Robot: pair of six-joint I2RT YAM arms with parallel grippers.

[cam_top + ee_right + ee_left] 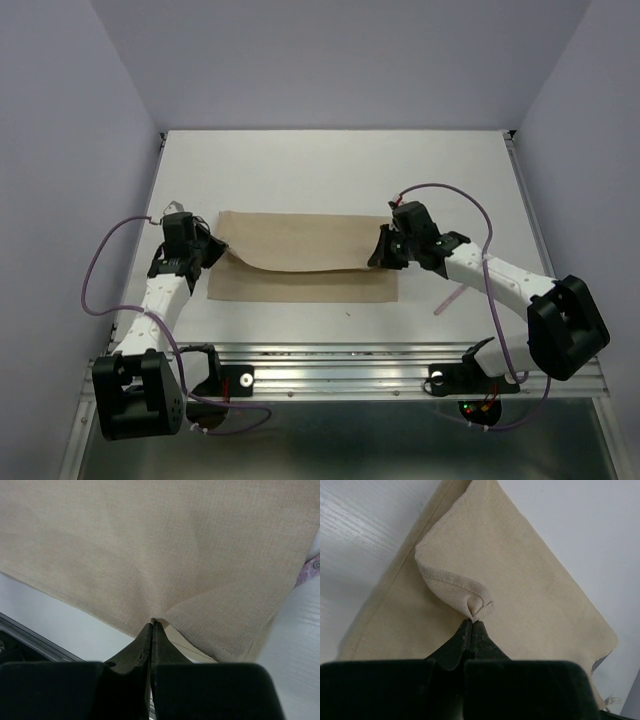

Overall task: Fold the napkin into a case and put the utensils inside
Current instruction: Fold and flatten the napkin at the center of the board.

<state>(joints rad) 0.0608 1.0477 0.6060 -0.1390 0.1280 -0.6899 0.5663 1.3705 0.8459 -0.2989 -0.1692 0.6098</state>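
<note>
Working on the napkin (pixel 300 288), lying wide in the middle of the table (pixel 330 165), with one long edge lifted and sagging between the two grippers; pinching the hemmed left corner of that edge with the left gripper (pixel 471 621), fingers pressed together on the cloth; pinching the right end in the same way with the right gripper (pixel 152 624), also closed tight on the fabric; judging this to be an early fold of the case; needing to be moving both ends at equal height and pace, pulling gently apart to be taking out the sag, and laying the edge parallel to the layer below before releasing; counting one napkin, two grippers, and only one utensil (pixel 446 300) showing as a thin pinkish stick near the napkin's right side; not being able to tell where the second piece is.
</note>
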